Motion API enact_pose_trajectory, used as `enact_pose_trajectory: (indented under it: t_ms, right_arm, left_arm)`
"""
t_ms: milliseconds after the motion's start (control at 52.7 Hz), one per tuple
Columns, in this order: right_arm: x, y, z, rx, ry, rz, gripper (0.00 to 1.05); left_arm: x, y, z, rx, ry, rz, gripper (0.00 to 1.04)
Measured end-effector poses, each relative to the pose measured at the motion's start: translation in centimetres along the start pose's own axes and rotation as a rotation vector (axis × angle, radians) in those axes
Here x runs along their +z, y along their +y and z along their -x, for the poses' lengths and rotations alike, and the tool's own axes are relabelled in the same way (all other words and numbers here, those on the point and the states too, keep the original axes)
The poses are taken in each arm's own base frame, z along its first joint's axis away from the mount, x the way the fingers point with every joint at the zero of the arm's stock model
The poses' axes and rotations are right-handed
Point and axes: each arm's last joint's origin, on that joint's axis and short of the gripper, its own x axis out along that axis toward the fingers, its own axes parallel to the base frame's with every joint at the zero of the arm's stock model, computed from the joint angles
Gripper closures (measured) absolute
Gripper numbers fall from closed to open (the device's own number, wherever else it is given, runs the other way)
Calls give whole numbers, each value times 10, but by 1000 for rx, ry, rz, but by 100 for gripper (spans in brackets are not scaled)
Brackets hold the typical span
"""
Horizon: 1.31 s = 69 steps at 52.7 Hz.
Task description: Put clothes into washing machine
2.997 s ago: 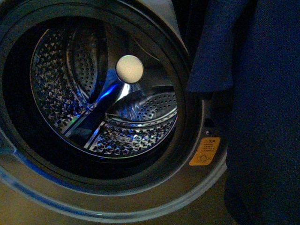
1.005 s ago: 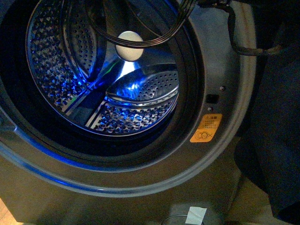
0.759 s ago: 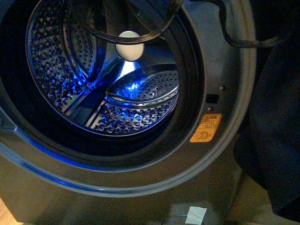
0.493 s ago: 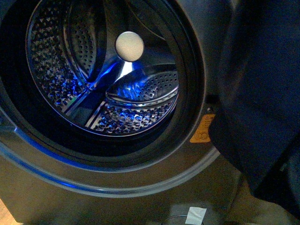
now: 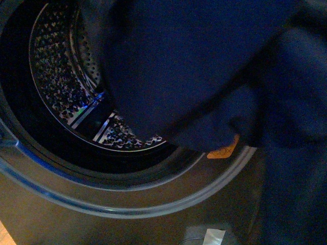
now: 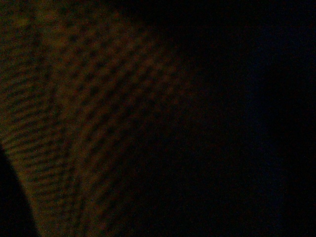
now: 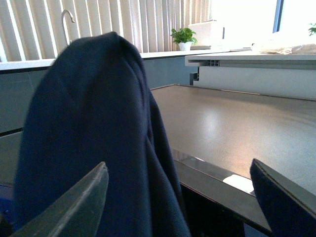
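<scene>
From here the main risk is a spill. At the left of the front view the washer's (image 5: 127, 199) black seal (image 5: 30, 148) curves round the mouth. The clothes (image 5: 194, 66) fill the centre and upper right of the frame, bunched across the mouth. A long fall of fabric runs down the right edge, outside the machine. If the fabric is let go now, I judge that the hanging right-hand part would drag the rest back over the lip. A fold could also catch on the seal. Whether any fabric has passed the rim cannot be told. A corner of the orange sticker (image 5: 223, 151) peeps out under the hem, low and right of centre.

The left wrist view is dark, so the left gripper's state cannot be told. In the right wrist view the right gripper (image 7: 178, 165) has its jaws wide apart with loose fabric between them. The clothes rise as a draped hump behind the finger (image 7: 74, 207) at lower left, so this arm is not carrying them.

As for what is in the drum (image 5: 56, 76), at upper left, its visible part shows only bare perforated steel and a blue light (image 5: 94, 97). The rest is hidden behind fabric.
</scene>
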Motion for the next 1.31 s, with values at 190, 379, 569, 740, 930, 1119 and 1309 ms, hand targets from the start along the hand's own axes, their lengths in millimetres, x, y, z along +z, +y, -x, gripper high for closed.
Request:
enact_pose_trajectory:
  t_ms: [190,379,569,740,930,1119,1309]
  right_arm:
    - [0,0,0,-1,-1,0,8]
    - [0,0,0,-1,-1,0,7]
    - [0,0,0,-1,-1,0,7]
    - [0,0,0,-1,-1,0,7]
    - [0,0,0,-1,-1,0,7]
    - [0,0,0,-1,-1,0,7]
    - [0,0,0,-1,-1,0,7]
  left_arm:
    - [22,-12,32,-26,-27,-45,97]
    - [32,-15,57,97,10,-137,97]
    - [22,-12,79,216,109,-306,97]
    - [-7,-7,98,282,242,-431,97]
    - [-38,-5,115,273,318,-539,97]
    - [-81,-12,131,251,368,-552,97]
    - [-124,-11,136,274,424,-536,97]
